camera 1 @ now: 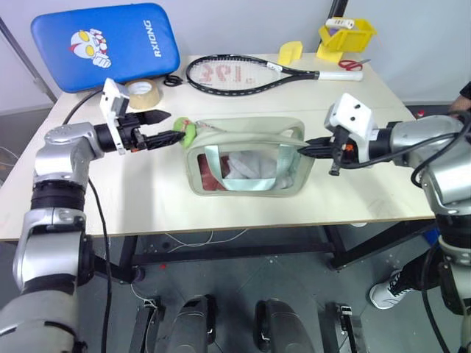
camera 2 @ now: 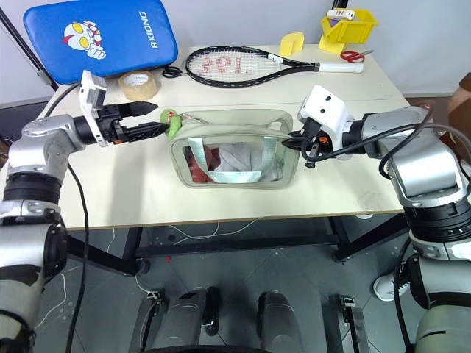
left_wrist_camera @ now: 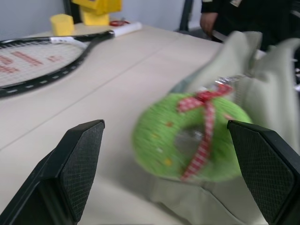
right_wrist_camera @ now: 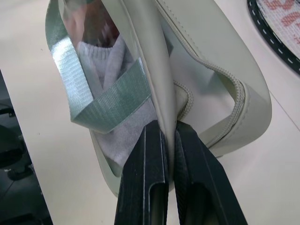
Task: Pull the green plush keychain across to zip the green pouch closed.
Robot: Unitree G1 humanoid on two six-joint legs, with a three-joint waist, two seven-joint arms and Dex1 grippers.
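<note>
The green pouch (camera 1: pixel 243 158) lies on the table, its clear window showing red and white contents, its top open. At its left end sits the green plush keychain (camera 1: pixel 189 131), a fuzzy green ring with a red checked ribbon (left_wrist_camera: pixel 201 126). My left gripper (camera 1: pixel 175 126) is open and points level at the keychain, which sits just ahead between the spread fingers (left_wrist_camera: pixel 79 159). At the pouch's right end my right gripper (camera 1: pixel 302 149) is shut on the pouch's rim; the wrist view shows its fingers (right_wrist_camera: pixel 145 178) pinching the pale edge (right_wrist_camera: pixel 161 93).
A tennis racket (camera 1: pixel 243 73) lies behind the pouch. A tape roll (camera 1: pixel 143 92) and a blue padded case (camera 1: pixel 107 44) are at the back left. A yellow bin (camera 1: pixel 346 33) and red scissors (camera 1: pixel 353 65) are at the back right. A person stands beyond the table's right end (left_wrist_camera: pixel 243 18).
</note>
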